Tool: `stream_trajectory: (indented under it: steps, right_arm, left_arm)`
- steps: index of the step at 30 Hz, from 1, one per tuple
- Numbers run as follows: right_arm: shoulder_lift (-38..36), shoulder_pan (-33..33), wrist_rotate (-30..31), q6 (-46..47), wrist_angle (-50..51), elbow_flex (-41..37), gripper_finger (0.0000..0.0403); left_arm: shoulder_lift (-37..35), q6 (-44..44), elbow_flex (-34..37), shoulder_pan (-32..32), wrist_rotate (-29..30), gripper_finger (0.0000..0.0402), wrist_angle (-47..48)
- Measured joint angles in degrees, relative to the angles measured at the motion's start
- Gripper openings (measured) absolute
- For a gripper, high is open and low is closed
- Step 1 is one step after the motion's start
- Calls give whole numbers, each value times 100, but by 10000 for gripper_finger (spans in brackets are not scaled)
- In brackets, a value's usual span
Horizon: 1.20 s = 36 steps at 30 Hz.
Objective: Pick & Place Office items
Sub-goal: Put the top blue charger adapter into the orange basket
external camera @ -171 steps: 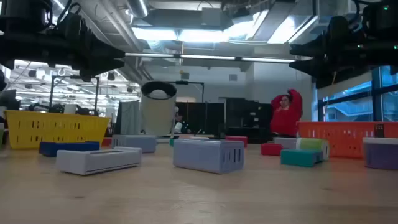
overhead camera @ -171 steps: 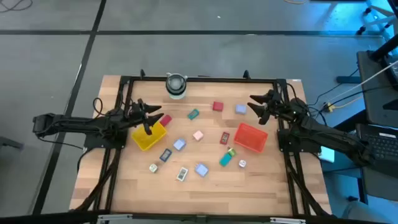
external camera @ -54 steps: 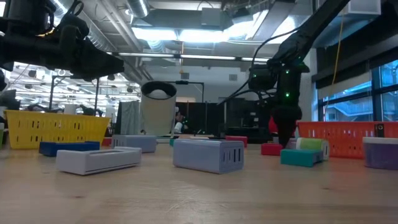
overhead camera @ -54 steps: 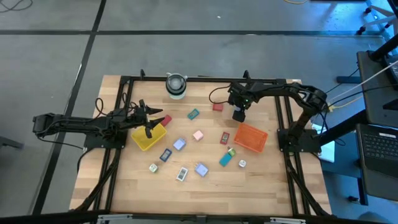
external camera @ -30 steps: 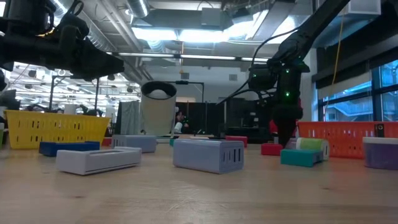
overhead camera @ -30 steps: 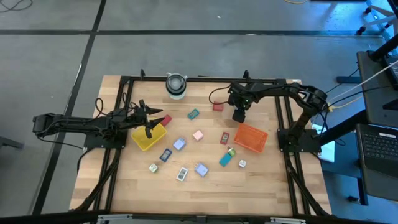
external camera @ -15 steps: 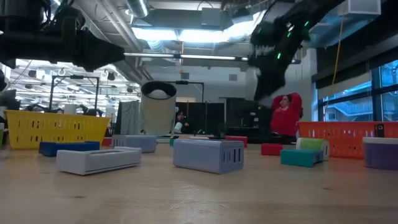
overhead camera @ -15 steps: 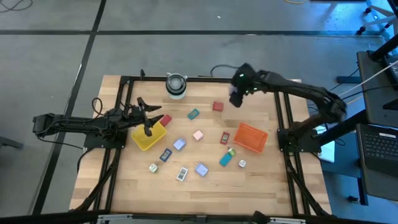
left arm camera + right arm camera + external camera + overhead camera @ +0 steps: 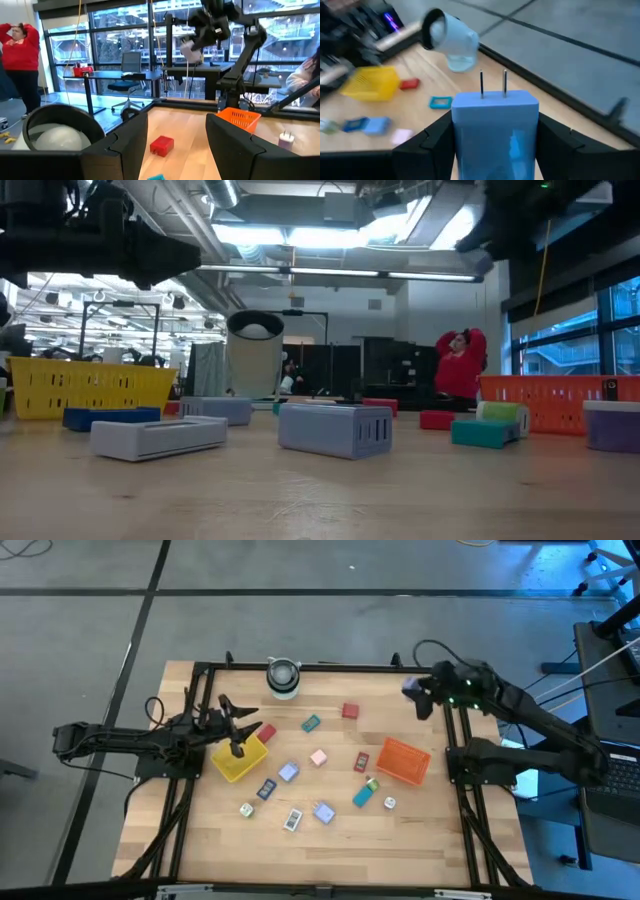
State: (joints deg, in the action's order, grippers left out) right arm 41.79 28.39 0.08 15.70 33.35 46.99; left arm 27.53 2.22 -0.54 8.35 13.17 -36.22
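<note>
The right claw (image 9: 421,700) grips one pale blue plug adapter (image 9: 495,131), its two prongs pointing outward, raised above the table's (image 9: 330,840) far right corner. Thirteen small items lie between two trays: one yellow tray (image 9: 240,758), one orange tray (image 9: 404,760). One white cylinder (image 9: 283,678) stands at the far edge. The left claw (image 9: 236,730), spread and empty, hovers over the yellow tray. The near strip of table lies bare.
</note>
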Motion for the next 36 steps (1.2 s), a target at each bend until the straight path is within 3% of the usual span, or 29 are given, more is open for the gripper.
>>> stream_trajectory:
  steps: [6, 13, 19, 26, 31, 36]
  right_arm:
    - [-600, -765, 259, 528, -527, -912, 209]
    - [-683, -1627, 205, 931, -920, -1585, 209]
    - [-685, -2291, 370, 1174, -1568, -1684, 209]
    - [-735, -2816, 1080, 764, -1334, -1692, 209]
    - [-856, -2983, 1086, 436, -1185, -1692, 209]
    - [-836, -3061, 943, 694, -891, -1692, 209]
  left_arm:
    - [-2, 4, 0, 0, -20, 196, -315]
    - [0, 184, 0, 1, -83, 196, -309]
    - [0, 199, 0, -1, -83, 196, -306]
    - [0, 155, 0, 0, -85, 196, -306]
    - [0, 48, 0, 0, -121, 196, -304]
    - [0, -13, 0, -1, -275, 196, -304]
